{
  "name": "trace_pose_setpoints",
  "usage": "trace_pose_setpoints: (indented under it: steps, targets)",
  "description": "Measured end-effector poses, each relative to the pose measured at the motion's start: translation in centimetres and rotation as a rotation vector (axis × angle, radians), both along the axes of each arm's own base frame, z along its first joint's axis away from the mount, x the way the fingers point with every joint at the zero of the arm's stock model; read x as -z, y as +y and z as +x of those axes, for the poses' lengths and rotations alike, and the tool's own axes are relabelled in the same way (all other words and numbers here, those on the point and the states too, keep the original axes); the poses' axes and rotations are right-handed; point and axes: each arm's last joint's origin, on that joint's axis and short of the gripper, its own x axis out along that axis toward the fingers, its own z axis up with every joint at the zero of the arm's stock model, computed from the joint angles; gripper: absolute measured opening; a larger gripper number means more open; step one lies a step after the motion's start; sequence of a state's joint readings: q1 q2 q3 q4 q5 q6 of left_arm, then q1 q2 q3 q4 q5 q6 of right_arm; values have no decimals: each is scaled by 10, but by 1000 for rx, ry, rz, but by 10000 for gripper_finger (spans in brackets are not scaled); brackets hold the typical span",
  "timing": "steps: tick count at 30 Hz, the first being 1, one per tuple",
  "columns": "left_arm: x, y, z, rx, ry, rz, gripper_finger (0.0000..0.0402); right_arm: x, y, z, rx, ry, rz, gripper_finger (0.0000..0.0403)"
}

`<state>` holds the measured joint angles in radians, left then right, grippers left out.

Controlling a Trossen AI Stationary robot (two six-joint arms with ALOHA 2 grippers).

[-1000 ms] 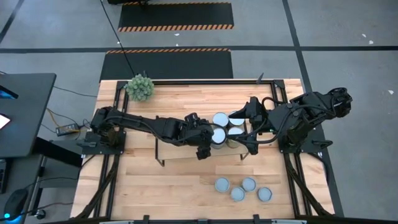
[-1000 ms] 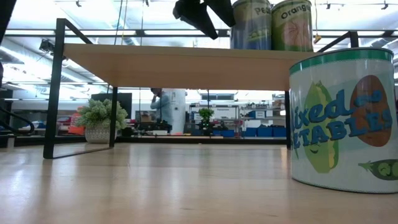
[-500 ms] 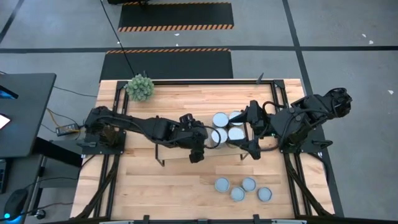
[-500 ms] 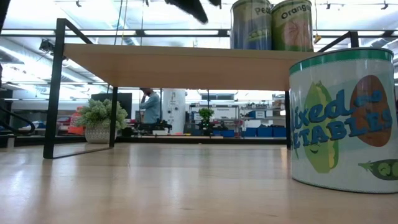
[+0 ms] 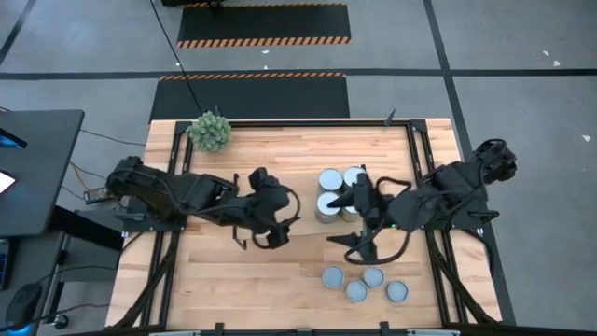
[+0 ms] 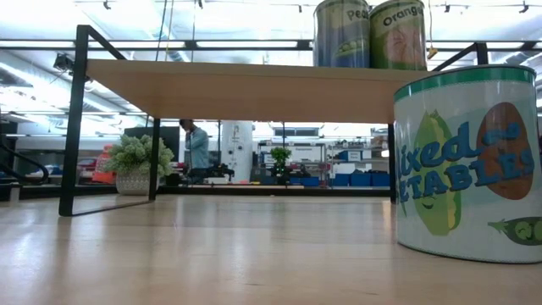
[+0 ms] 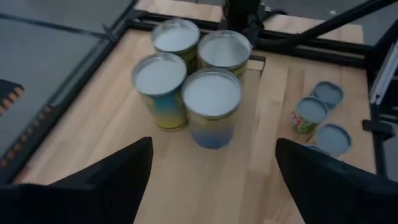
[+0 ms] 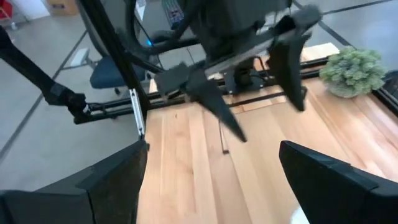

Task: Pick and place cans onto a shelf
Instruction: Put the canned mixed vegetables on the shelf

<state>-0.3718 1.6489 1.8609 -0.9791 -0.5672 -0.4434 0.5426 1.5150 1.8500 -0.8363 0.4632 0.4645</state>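
While four cans [image 7: 199, 93] crowd the shelf [image 6: 254, 89], both arms' fingers spread

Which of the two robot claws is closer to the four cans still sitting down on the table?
The right one. The right gripper hangs high over the shelf's front edge. The left gripper is farther, over the shelf's left part. Both are open and empty.

Two dark, jointed robot arms

Both the left arm [image 5: 177, 194] and the right arm [image 5: 448, 187] are matte black with bulky rounded joints; thin black cables loop beside each wrist, and each ends in flat, tapered black fingers [image 7: 112, 180].
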Motion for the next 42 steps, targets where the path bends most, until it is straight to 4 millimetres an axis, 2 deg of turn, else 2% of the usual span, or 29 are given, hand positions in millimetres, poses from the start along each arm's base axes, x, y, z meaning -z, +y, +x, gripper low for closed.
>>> trace_pose_setpoints:
  steps: [7,14,22,25,30,36,42]
  targets:
    - [-12,-13,-24,18,-24,47,307,11,14,19,-44,1,34,373]
    - [-11,-19,-51,-9,57,171,266,12,21,29,-54,-44,74,373]
    - [-17,-27,-91,26,108,305,208,18,35,51,-74,-129,97,373]
    - [-23,-31,-107,74,99,311,188,28,42,63,-86,-130,66,373]
    - [-27,-40,-132,158,105,323,165,58,56,86,-80,-63,35,373]
    - [-25,-52,-150,230,113,368,156,90,70,106,-27,-6,111,373]
    - [-3,-58,-161,243,105,410,156,104,78,111,24,27,163,373]
